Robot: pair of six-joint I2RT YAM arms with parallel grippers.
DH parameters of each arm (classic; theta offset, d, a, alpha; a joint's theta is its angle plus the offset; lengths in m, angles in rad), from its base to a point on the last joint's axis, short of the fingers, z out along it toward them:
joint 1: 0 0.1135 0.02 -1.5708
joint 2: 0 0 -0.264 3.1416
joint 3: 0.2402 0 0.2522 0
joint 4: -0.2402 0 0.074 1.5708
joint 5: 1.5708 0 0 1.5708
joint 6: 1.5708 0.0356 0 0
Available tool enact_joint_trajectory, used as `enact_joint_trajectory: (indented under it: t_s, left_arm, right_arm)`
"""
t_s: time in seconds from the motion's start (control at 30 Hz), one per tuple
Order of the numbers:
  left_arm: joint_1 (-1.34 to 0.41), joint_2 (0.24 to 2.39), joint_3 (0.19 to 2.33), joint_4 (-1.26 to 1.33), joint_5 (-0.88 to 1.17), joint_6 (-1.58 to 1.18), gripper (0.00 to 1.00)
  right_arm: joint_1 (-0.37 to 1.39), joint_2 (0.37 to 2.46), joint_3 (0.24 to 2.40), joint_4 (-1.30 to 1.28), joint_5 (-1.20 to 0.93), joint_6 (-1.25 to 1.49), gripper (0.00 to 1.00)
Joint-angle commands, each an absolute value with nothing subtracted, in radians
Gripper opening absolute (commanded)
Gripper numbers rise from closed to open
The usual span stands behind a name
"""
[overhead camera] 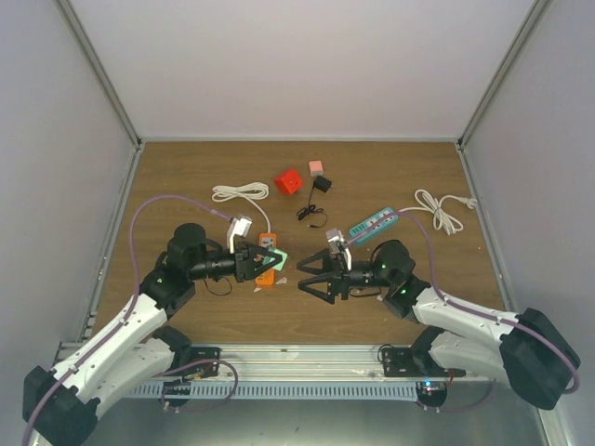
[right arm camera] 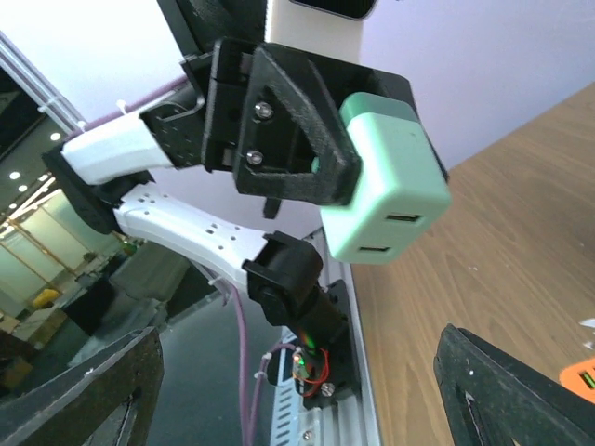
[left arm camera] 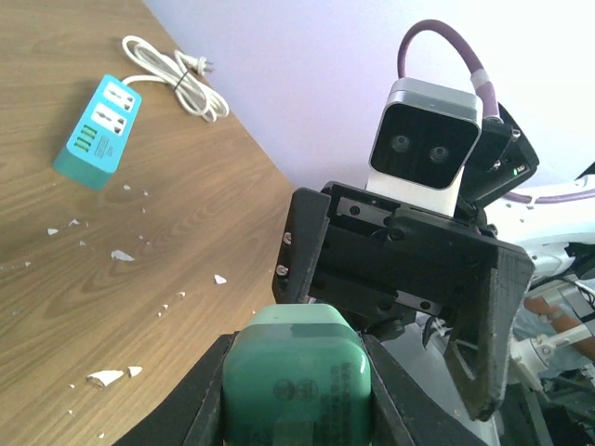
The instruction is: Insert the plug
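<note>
We had the left hand clamped around the green adapter, above the counter; just beyond it, the right hand gaped wide, holding nothing.

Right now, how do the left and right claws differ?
The left claw is shut on a green charger; the right claw is open and empty. From above, the left claw overlaps an orange power strip; the right claw is over bare table. Both are black, facing each other.
</note>
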State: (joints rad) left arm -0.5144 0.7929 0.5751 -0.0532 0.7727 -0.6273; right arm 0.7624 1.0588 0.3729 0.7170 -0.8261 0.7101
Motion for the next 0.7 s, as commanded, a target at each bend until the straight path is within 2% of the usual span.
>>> enact_joint_trajectory:
  t_s: [0.0, 0.23, 0.67]
  left_arm:
    - [-0.508, 0.768, 0.533, 0.110, 0.753, -0.669, 0.00]
    - [-0.535, 0.753, 0.429, 0.311, 0.725, -0.757, 0.00]
    - [-0.627, 0.797, 0.447, 0.368, 0.637, -0.747, 0.00]
  right_arm:
    - [0.754, 1.067, 0.374, 0.840, -0.864, 0.775, 0.82]
    - [0.758, 1.108, 0.383, 0.839, -0.831, 0.786, 0.83]
    - [0.768, 1.144, 0.402, 0.862, -0.816, 0.805, 0.81]
